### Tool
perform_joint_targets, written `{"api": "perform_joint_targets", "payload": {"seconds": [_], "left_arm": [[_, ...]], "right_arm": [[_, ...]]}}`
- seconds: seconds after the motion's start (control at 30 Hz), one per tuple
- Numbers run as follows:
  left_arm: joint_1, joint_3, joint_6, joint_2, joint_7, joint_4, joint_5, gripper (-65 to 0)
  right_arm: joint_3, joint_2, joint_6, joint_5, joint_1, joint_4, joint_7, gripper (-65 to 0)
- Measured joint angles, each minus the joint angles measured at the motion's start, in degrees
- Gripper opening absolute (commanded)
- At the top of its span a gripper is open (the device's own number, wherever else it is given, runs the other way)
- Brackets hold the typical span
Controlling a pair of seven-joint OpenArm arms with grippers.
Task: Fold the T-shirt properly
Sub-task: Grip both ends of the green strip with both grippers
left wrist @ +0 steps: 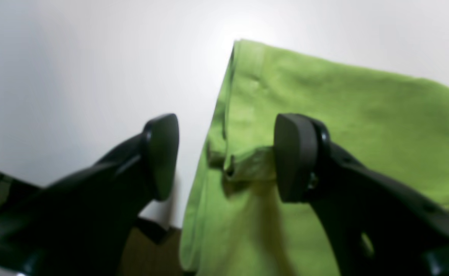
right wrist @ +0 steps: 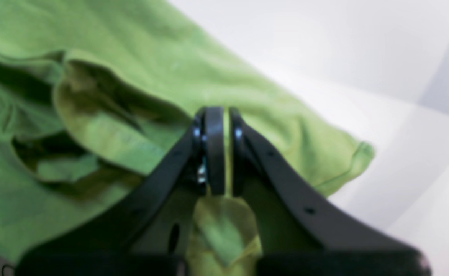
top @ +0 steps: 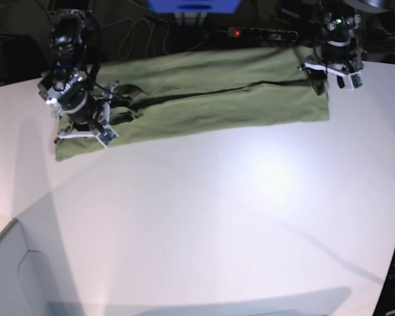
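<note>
The green T-shirt (top: 204,99) lies as a long, folded strip across the back of the white table (top: 217,217). At its left end in the base view, my right gripper (top: 104,105) is down on the cloth. The right wrist view shows this gripper (right wrist: 227,149) shut, with a pinch of the T-shirt (right wrist: 171,57) between its pads and rumpled folds to its left. My left gripper (top: 321,80) is at the strip's right end. Seen from the left wrist, it (left wrist: 228,157) stands open astride the T-shirt's (left wrist: 324,115) edge, a small fold touching the right finger (left wrist: 295,157).
Behind the table's back edge run a power strip with a red light (top: 237,31), some cables and a blue object (top: 194,5). The table's edge (left wrist: 159,230) shows just below the left gripper in the left wrist view. A grey panel (top: 26,276) sits at the front left.
</note>
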Motion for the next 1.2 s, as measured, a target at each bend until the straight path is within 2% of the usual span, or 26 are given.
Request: {"api": "perform_joint_targets", "payload": {"seconds": [0.13, 0.2, 0.33, 0.57, 0.8, 0.97, 1.2], "left_arm": [[-0.48, 0.0, 0.07, -0.02, 0.39, -3.98, 0.09, -27.0], [-1.31, -0.02, 0.09, -0.02, 0.39, -5.53, -0.04, -27.0], [-2.23, 0.11, -0.09, -1.55, 0.2, -6.67, -0.63, -27.0], [-4.44, 0.11, 0.09, -2.03, 0.24, -7.39, -0.15, -27.0], [-5.53, 0.11, 0.09, -2.23, 0.44, -7.32, 0.04, -27.0], [-5.64, 0.09, 0.09, -2.19, 0.39, -6.97, -0.2, -27.0], [-4.55, -0.39, 0.13, -3.32, 0.37, -3.17, -0.42, -27.0]], "right_arm": [[-0.11, 0.39, 0.0, -0.02, 0.42, 0.2, 0.07, -65.0], [-0.66, 1.88, 0.0, 0.11, -0.07, 0.09, 0.22, -65.0], [-2.05, 2.47, 0.0, -0.22, -3.63, -0.92, 0.26, -65.0], [-6.47, 6.54, -0.04, 0.13, -8.87, -0.61, 0.76, -65.0], [-4.68, 9.16, 0.0, 0.04, -11.02, 3.89, -0.48, -65.0], [-2.32, 8.07, 0.0, -0.07, -11.32, 10.14, 0.15, -65.0], [-2.36, 4.44, 0.0, 0.2, -10.05, 5.18, 0.17, -65.0]]}}
